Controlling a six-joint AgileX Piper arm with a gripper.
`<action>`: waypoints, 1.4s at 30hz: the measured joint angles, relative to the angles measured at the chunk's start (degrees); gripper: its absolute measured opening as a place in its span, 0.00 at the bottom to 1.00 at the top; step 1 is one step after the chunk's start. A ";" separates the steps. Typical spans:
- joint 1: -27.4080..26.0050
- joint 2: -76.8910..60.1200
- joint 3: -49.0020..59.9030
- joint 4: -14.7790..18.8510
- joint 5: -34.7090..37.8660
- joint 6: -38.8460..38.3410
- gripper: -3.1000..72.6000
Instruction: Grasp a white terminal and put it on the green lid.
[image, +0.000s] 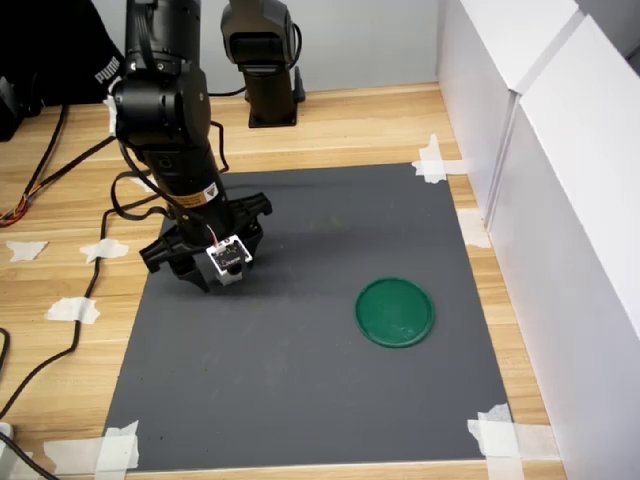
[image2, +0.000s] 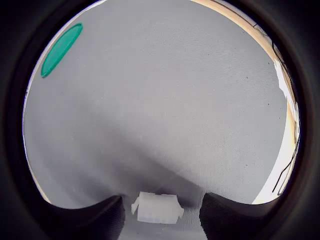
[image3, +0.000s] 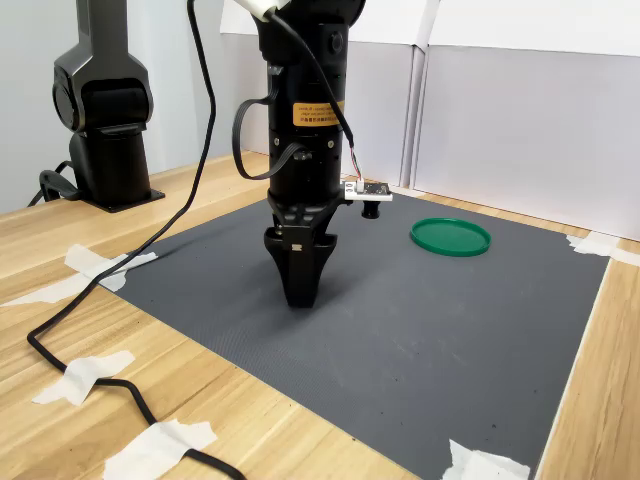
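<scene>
White terminal (image2: 157, 208) sits on the dark mat (image: 320, 340) between my tool's (image2: 160, 212) parted fingers, not yet gripped | step: closing for the grasp | next: squeeze, lift, carry to green lid (image: 395, 311), well apart.

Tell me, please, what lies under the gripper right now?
In the wrist view, the white terminal lies on the grey mat between the fingers of the open gripper. In the first exterior view the arm covers part of it, in the second all of it. The green lid lies apart and bare.
</scene>
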 joint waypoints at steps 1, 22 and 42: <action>0.00 0.00 0.00 0.00 0.00 -0.07 0.86; 1.13 -4.75 -4.22 0.12 9.74 -1.28 0.45; 24.10 -3.27 -25.42 4.81 21.35 0.45 0.45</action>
